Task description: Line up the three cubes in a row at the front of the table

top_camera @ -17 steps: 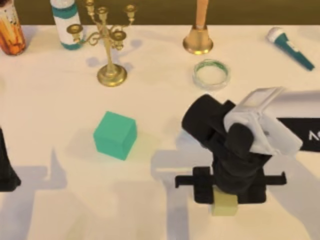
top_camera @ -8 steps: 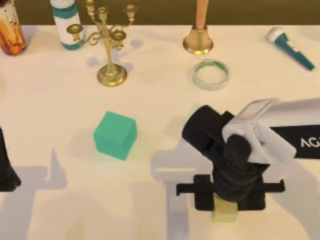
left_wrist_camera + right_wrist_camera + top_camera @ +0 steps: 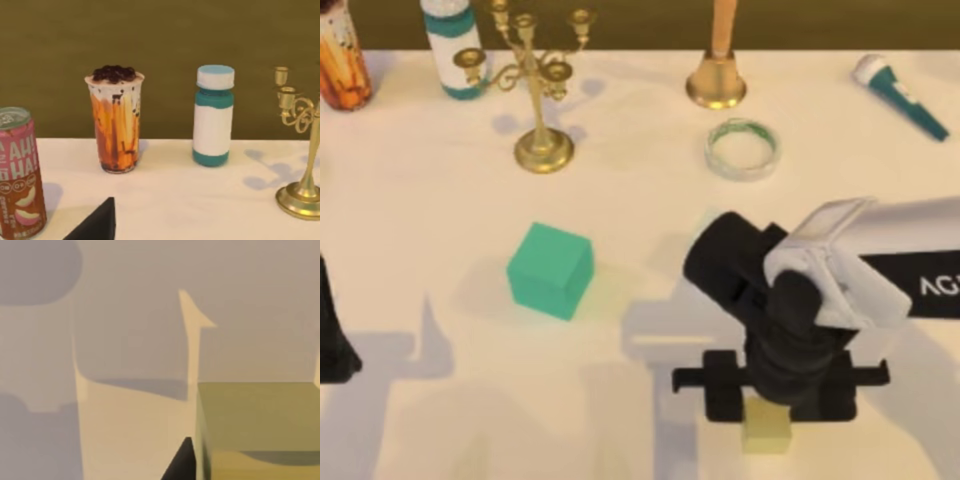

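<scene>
Meanwhile, at the front of the counter, my right end effector sits low over the small pale yellow cube, which lies at about five o'clock on the top view, close to the front edge. From the top view the cube pokes out just on the six o'clock side of the black fingers; the right wrist view shows it close up against one dark fingertip. I cannot tell whether the fingers are clamped on the cube or have let it go.

The large teal-green cube sits well apart at about nine o'clock from the right end effector, nearer the middle of the counter and farther back than the yellow one. I judge it must come forward, toward six o'clock, to join a row. It lies between the two arms; my left arm is parked at the left edge. The light-blue cube is not clear in any view; only a pale corner shows behind the right arm.

Bystanders at the back: a brass candelabra, a bell, a tape ring.
</scene>
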Controlling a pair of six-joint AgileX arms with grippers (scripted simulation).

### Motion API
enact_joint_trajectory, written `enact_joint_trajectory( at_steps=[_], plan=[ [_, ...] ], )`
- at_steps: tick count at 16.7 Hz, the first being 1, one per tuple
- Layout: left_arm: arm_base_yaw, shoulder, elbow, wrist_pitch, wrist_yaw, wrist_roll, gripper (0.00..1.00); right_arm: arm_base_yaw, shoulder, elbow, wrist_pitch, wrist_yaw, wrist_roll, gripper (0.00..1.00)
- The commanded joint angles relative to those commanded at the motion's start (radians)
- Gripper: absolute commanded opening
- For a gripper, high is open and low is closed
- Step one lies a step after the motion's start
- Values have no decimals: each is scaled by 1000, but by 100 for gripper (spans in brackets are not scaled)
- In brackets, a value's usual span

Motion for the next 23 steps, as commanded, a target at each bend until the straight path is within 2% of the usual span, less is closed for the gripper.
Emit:
enact_joint_trajectory(
  at_steps=[3, 4, 14, 20, 23],
  plan=[
    [0, 0, 0, 0, 0, 0, 100, 0, 0, 0, 0, 0, 0, 98],
    [0, 0, 0, 0, 0, 0, 100, 0, 0, 0, 0, 0, 0, 100],
    [0, 0, 0, 0, 0, 0, 100, 4, -7, 13, -17, 0, -2, 100],
    [0, 0, 0, 0, 0, 0, 100, 12, -103, 129, -242, -1, 3, 100],
    [0, 0, 0, 0, 0, 0, 100, 12, -127, 148, -274, 0, 1, 100]
  ],
)
